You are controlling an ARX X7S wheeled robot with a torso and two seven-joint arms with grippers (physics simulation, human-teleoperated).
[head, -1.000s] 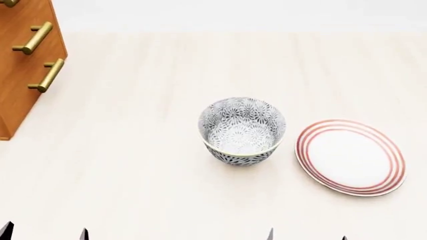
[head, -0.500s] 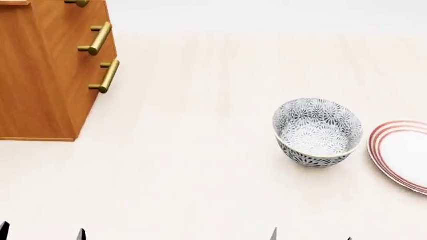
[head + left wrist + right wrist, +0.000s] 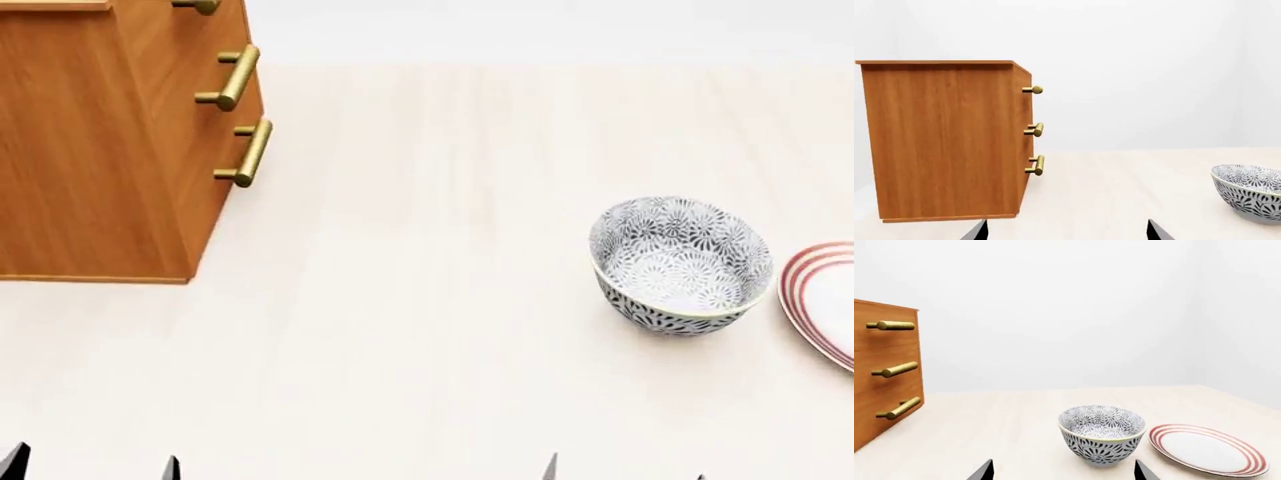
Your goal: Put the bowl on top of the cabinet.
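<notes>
Broadly, a pale wood-grain floor [image 3: 427,200] is being shown under plain white walls [image 3: 1054,305]. The bowl [image 3: 681,264] is being seen upright on it, just beside the red-ringed plate [image 3: 825,300] and well apart from the cabinet [image 3: 107,150] with 3 brass handles [image 3: 244,152]. Both grippers' fingers are being held apart, empty.

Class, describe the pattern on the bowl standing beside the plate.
The bowl carries a dense grey-black floral pattern on white, inside and out, with a thin pale rim. The right wrist view shows it best.
</notes>
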